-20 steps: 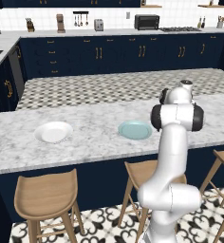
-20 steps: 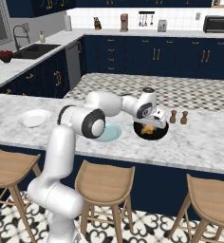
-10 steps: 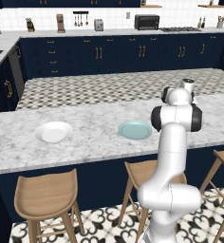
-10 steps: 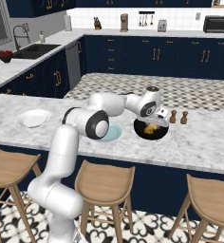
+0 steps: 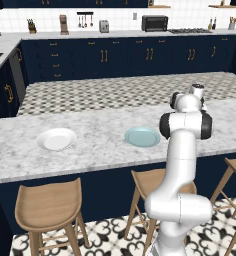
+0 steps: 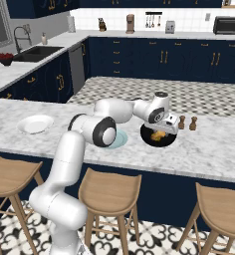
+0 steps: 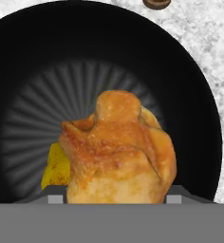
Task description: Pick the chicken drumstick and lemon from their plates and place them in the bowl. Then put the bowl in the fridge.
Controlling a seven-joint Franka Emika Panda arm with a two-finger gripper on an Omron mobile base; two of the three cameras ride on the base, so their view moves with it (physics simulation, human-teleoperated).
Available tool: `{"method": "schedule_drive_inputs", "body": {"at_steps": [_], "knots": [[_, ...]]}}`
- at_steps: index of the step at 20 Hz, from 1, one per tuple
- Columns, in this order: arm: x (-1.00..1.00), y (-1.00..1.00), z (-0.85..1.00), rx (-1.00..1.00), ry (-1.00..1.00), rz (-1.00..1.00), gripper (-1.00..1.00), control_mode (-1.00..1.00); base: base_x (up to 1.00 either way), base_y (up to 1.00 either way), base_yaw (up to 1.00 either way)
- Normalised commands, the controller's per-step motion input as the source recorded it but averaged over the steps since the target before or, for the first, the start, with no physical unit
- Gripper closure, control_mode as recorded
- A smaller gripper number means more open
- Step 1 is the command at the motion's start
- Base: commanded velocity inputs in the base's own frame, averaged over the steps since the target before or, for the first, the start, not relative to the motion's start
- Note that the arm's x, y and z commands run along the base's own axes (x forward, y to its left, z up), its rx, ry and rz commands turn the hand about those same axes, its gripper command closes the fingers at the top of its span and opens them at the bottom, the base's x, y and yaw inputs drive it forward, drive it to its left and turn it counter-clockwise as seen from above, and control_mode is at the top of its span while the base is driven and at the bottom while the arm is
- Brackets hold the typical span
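The glossy black bowl (image 7: 33,71) stands on the marble island, also seen from the right base (image 6: 145,133). My gripper (image 7: 115,197) hangs just over the bowl (image 6: 162,130), shut on the golden-brown chicken drumstick (image 7: 116,152), which touches both fingertips. The yellow lemon (image 7: 54,172) lies in the bowl beside and partly behind the drumstick. The white plate (image 5: 56,139) and the light blue plate (image 5: 142,136) both lie bare on the counter to the left. The fridge is out of view.
Two small brown shakers (image 6: 181,122) (image 6: 192,123) stand just right of the bowl. Wooden stools (image 6: 112,185) line the island's near side. My own elbow (image 6: 102,130) covers part of the light blue plate (image 6: 121,141).
The hand has moved a little to the right and lower over the bowl, carrying the drumstick with it. Plates and bowl have not moved.
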Motion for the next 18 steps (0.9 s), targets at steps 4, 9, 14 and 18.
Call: {"method": "schedule_drive_inputs", "body": {"at_steps": [4,9,14,18], "knots": [[0.0,0.0,0.12,0.0,-0.02,0.0,-1.0,-1.0,0.0,0.0,0.0],[-0.03,0.0,0.2,0.0,-0.01,0.0,-1.0,-1.0,0.0,0.0,0.0],[-0.5,0.36,0.25,-0.04,-0.11,0.0,-1.0,-1.0,0.0,0.0,0.0],[-0.32,0.84,0.03,-0.03,-0.01,0.01,-1.0,-1.0,0.0,0.0,0.0]]}}
